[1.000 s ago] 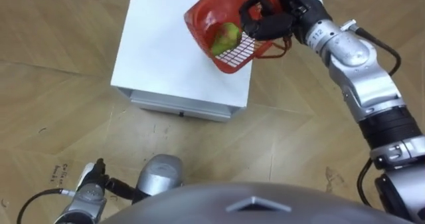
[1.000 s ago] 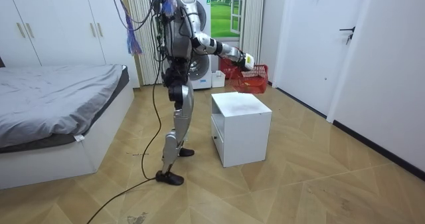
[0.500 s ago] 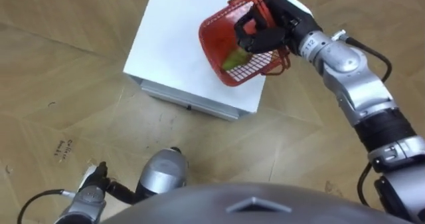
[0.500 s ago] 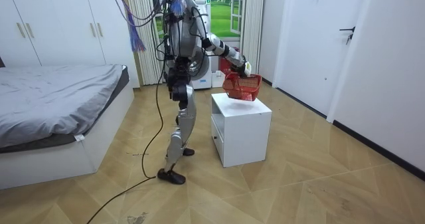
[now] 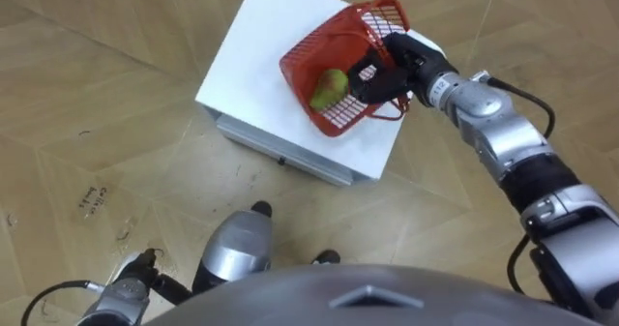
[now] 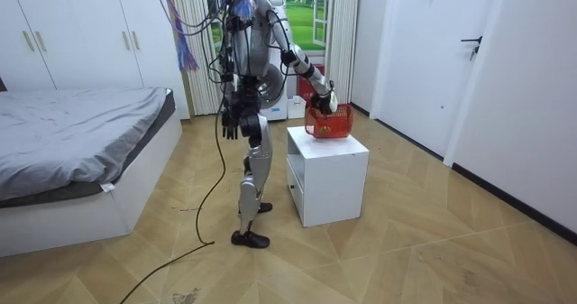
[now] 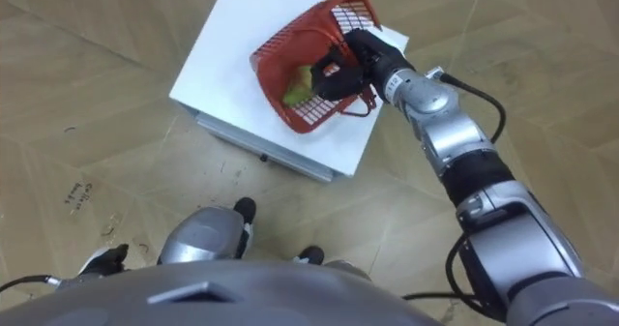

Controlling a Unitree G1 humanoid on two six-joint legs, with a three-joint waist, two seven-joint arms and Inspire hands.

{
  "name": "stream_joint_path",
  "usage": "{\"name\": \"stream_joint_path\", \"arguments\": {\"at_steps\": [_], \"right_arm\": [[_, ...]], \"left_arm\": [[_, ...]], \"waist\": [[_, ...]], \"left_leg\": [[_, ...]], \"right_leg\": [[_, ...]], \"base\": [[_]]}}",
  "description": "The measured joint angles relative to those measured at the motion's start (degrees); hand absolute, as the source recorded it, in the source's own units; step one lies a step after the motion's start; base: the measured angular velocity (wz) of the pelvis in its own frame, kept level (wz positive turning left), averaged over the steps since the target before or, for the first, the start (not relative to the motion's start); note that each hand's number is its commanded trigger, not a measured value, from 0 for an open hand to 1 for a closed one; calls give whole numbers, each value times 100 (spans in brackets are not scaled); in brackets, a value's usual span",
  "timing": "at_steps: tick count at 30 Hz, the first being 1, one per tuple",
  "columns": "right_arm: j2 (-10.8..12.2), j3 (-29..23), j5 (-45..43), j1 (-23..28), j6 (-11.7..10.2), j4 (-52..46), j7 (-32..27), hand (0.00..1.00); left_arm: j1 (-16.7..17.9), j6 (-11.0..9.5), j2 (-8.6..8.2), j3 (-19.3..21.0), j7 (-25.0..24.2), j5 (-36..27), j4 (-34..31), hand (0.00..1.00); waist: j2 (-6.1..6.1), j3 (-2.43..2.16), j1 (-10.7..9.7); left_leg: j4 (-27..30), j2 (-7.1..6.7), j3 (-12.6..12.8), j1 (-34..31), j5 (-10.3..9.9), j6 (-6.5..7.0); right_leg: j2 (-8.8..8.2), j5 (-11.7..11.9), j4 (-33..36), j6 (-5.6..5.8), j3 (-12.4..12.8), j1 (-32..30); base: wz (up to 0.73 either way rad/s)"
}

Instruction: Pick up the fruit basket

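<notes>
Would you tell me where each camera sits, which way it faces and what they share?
Left eye view: on the head, looking down at the basket and table; right hand and arm show.
Right eye view: just beside it, same scene.
Room view: across the room, facing the whole robot at the table.
All share the basket.

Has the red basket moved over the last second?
Yes. The red basket has come down and toward the room view's left, from the air beyond the white cabinet to its top, gripped by the right hand.
</notes>
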Motion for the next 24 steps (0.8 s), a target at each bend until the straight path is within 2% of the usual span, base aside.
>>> {"name": "stream_joint_path", "arguments": {"at_steps": [10,11,12,13,16,24], "right_arm": [[71,5,16,-8,1,50,85,100],[108,5,16,-8,1,60,83,77],[154,7,24,-7,1,68,88,43],[189,10,28,-7,1,73,119,1],[257,10,27,11,-5,193,137,0],[258,-4,-81,99,2,377,135,0]], "left_arm": [[-8,1,16,-118,32,-7,-7,0],[-3,1,14,-120,32,-9,-5,0],[-2,2,10,-120,31,-7,-8,0],[-2,2,10,-118,31,-7,-16,0],[7,2,-6,-114,36,-8,-14,0],[44,8,-21,-112,59,-56,-9,0]], "waist": [[51,17,6],[50,17,6],[50,17,5],[50,17,7],[53,15,17],[71,5,-1]], "left_leg": [[280,-74,53,-207,-91,136],[284,-75,58,-206,-94,140],[285,-77,62,-209,-96,142],[285,-79,61,-212,-96,142],[331,-75,54,-218,-104,139],[389,-70,54,-237,-142,146]], "right_leg": [[-120,-11,228,18,-10,-168],[-122,-12,229,19,-13,-167],[-123,-14,230,23,-9,-169],[-123,-20,230,33,-8,-173],[-115,-24,231,39,-7,-172],[-115,-26,262,42,-27,-173]], "base": [[-1],[0],[0],[0],[0],[0]]}}
